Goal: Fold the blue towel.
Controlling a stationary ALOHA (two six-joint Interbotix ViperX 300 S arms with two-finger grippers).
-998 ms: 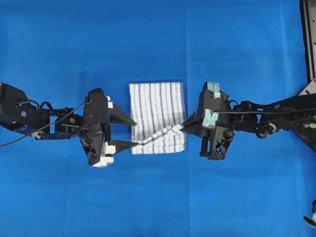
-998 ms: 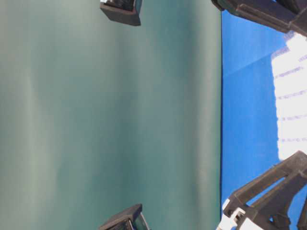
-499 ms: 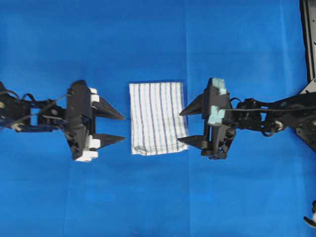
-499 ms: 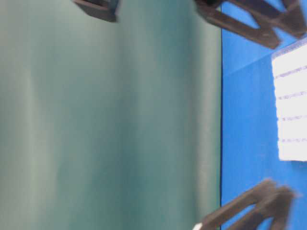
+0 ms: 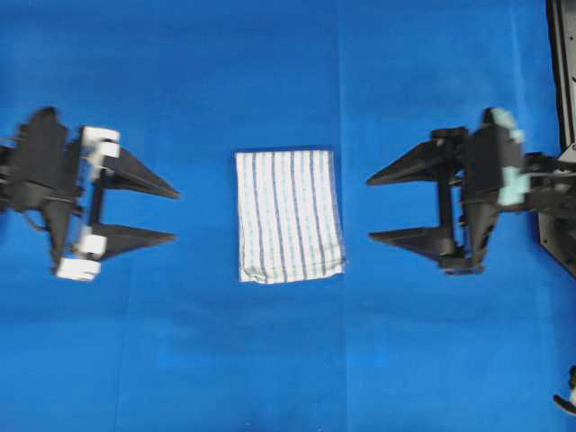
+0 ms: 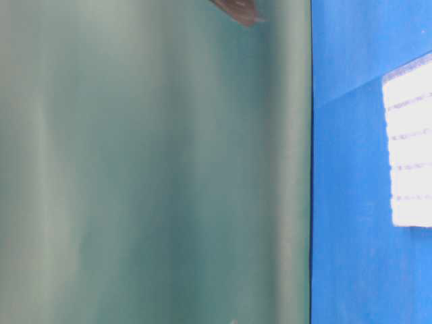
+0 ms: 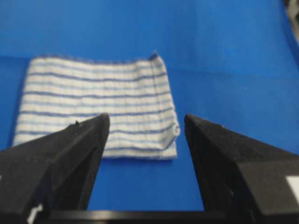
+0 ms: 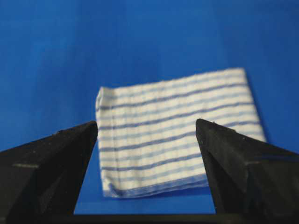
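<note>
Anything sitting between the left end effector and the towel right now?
Nothing: between the left end effector and the blue towel there is only bare blue sheet, shown best in the overhead view.

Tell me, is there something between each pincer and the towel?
Nothing visible. Only bare blue sheet lies between the left pincer and the towel, and between the right pincer and the towel. Both pincers are open and empty.
</note>
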